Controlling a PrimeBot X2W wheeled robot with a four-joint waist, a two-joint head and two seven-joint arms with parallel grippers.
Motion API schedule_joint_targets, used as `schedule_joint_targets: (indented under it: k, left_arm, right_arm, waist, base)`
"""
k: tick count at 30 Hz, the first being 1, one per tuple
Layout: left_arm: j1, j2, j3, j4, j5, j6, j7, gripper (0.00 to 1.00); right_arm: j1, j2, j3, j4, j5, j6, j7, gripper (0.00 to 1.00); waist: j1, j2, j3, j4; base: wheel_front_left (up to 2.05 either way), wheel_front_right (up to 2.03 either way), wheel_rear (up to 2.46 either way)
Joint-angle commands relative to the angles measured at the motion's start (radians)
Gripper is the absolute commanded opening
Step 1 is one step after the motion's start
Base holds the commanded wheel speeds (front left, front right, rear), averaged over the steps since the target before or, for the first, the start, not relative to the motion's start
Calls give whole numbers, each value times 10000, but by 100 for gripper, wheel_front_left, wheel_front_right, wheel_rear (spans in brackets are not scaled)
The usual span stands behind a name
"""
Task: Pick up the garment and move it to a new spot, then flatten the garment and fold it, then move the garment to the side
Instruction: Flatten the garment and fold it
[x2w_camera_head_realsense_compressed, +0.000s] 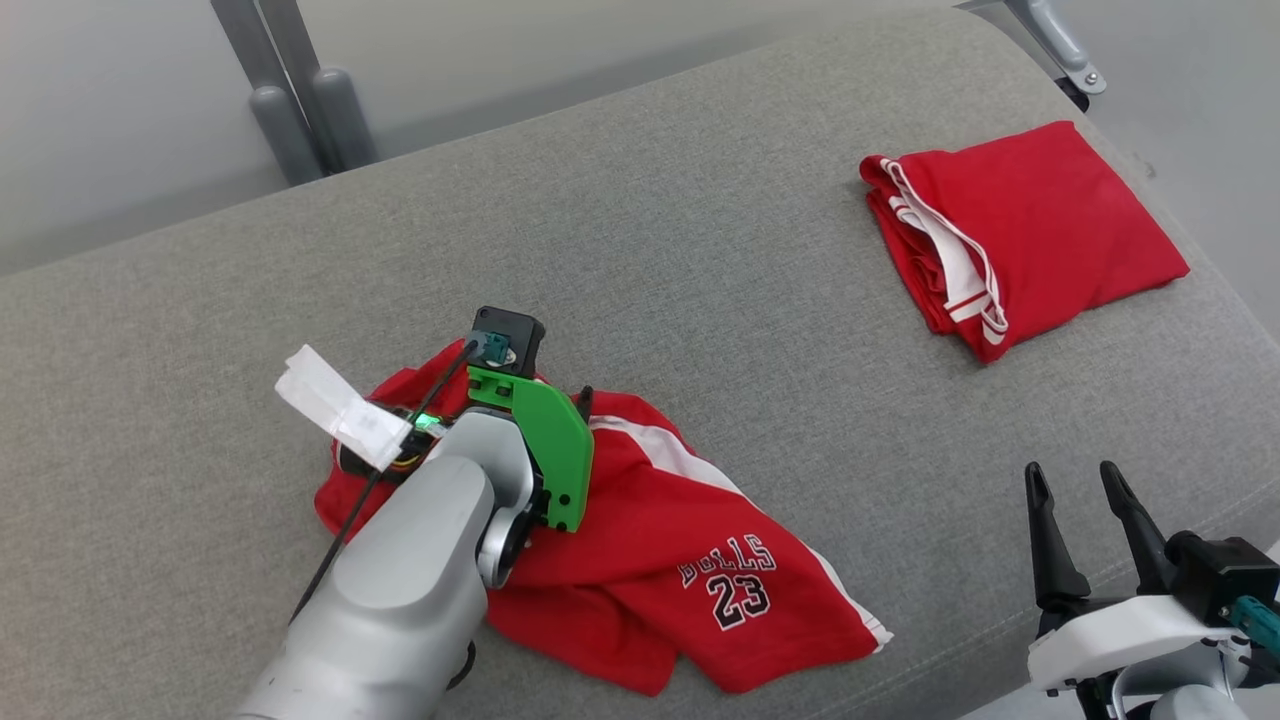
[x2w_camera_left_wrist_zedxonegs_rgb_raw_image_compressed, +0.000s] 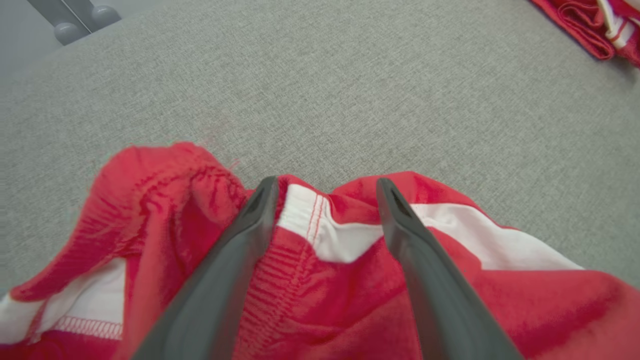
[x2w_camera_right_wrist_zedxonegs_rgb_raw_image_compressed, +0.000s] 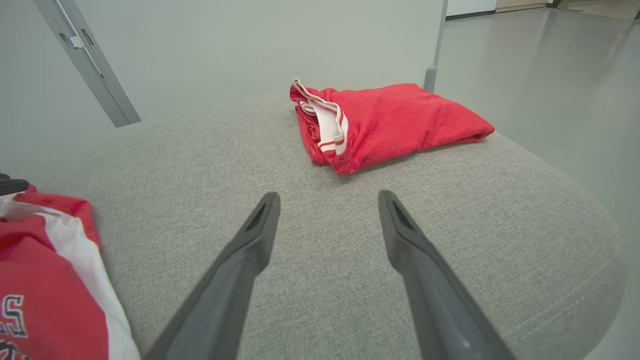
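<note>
We note the red shorts (x2w_camera_head_realsense_compressed: 640, 560), printed BULLS 23, lying crumpled at the near left of the grey cushion (x2w_camera_head_realsense_compressed: 650, 250). The left pincer (x2w_camera_left_wrist_zedxonegs_rgb_raw_image_compressed: 325, 187) is low over their waistband edge, jaws wide, one finger on either side of a white stripe. We cannot tell whether the tips touch cloth. The right pincer (x2w_camera_head_realsense_compressed: 1075, 480) stands wide over bare cushion at near right, holding nothing. A folded red garment (x2w_camera_head_realsense_compressed: 1030, 230) lies far right, well apart.
</note>
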Motion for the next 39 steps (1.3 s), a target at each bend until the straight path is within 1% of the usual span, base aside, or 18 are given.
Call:
schedule_joint_targets:
  k: [1,5,9,10,11,12,13,14,18,21,23,26,28,31,34,35,36,39]
  left_arm:
    - [-195,75,25,172,-21,-61,82,100]
    - [-405,103,-49,585,-44,-164,235,100]
    - [-429,81,-159,921,-139,-378,374,100]
    - [-422,69,-186,984,-178,-397,361,89]
    - [-424,61,-220,1018,-188,-417,348,49]
    - [-430,51,-257,1042,-231,-467,330,34]
    - [-437,44,-283,1055,-276,-482,302,3]
    - [-452,34,-318,1054,-304,-521,286,0]
    - [-577,9,-425,962,-440,-575,147,0]
    - [-729,5,-357,770,-599,-519,-126,0]
    - [-914,6,-242,540,-735,-439,-472,0]
    - [-1344,12,-4,319,-886,-204,-1003,0]
    - [-1669,11,224,266,-994,-49,-1368,0]
    - [-2252,18,561,272,-1111,71,-1943,0]
    - [-2818,96,842,251,-1116,-62,-2691,0]
    - [-3043,132,925,194,-1054,-182,-3114,0]
    - [-3184,144,1081,195,-1128,-201,-3437,0]
    - [-3538,208,1247,190,-1089,-593,-4404,0]
  right_arm:
    - [34,20,-16,23,-6,-10,-26,100]
    - [-70,27,47,-5,-16,-12,-26,100]
    - [-133,-21,90,-33,20,-12,-26,100]
    - [-140,-31,82,-38,28,-12,-26,100]
    - [-135,-35,69,-42,34,-12,-26,100]
    - [-126,-34,53,-47,34,-12,-26,100]
    - [-112,-36,62,-44,28,-10,-26,100]
    - [-92,-44,78,-28,18,-11,-26,100]
    - [-48,-36,94,-3,-2,-12,-26,100]
    - [-25,-39,95,-4,4,-11,-26,100]
    - [-15,-41,90,-1,-3,-12,-26,100]
    - [-50,-45,95,13,-19,-11,-26,100]
    - [-99,-48,111,30,-23,-12,-26,100]
    - [-165,-55,160,65,-24,-11,-26,100]
    - [-176,-41,164,78,-19,-12,-26,100]
    - [-168,-35,162,81,-17,-12,-26,100]
    - [-161,-36,168,85,-13,-11,-26,100]
    - [-151,-31,154,112,-8,-11,-26,100]
  waist:
    - [0,-1,-34,20]
    - [0,-1,-55,81]
    - [0,-1,-30,140]
    - [0,-1,-28,154]
    - [0,-1,-28,169]
    - [0,-1,-24,190]
    - [0,-1,-22,206]
    - [0,-1,-21,227]
    - [0,-1,-44,265]
    - [0,-1,-60,280]
    - [0,-1,-78,277]
    - [0,-1,-100,253]
    - [0,-1,-120,213]
    - [0,-1,-154,105]
    - [0,-1,-175,-18]
    - [0,-1,-178,-57]
    - [0,-1,-181,-90]
    - [0,-1,-194,-179]
  base:
    - [0,0,0]
    - [0,0,0]
    - [0,0,0]
    - [0,0,0]
    - [0,0,0]
    - [0,0,0]
    - [0,0,0]
    - [0,0,0]
    - [0,0,0]
    - [0,0,0]
    - [0,0,0]
    - [0,0,0]
    - [0,0,0]
    - [0,0,0]
    - [0,0,0]
    - [0,0,0]
    - [0,0,0]
    - [0,0,0]
